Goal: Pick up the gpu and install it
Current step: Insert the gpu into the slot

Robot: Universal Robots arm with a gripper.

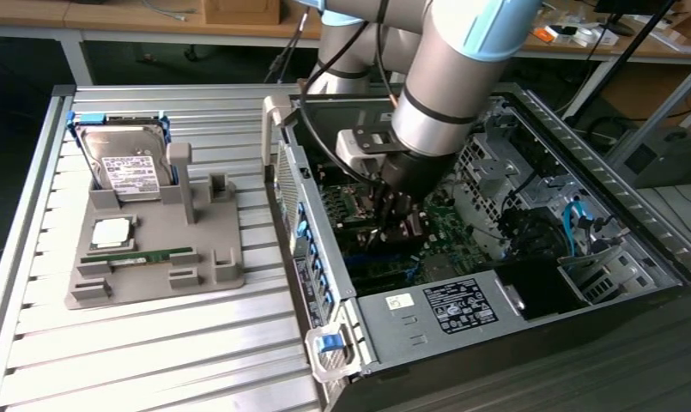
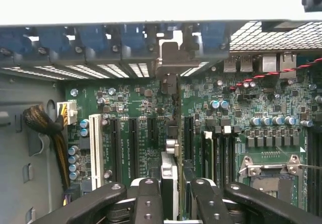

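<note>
the black two-finger gripper (image 2: 169, 191) is half closed, pinching the thin dark gpu card (image 2: 171, 133) on edge between its fingers; it looks stiff, light and easy to break.

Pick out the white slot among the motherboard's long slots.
The slot nearest the cable bundle, at the end of the row. It alone is white; the other long slots are black.

matt grey plastic holder (image 1: 150, 257), ribbed metal table (image 1: 150, 343)

No text legible anywhere. White label on hard drive (image 1: 130, 174), black label and small white sticker on computer case (image 1: 517, 343), motherboard (image 2: 136, 118) silkscreen: print too small to read.
</note>
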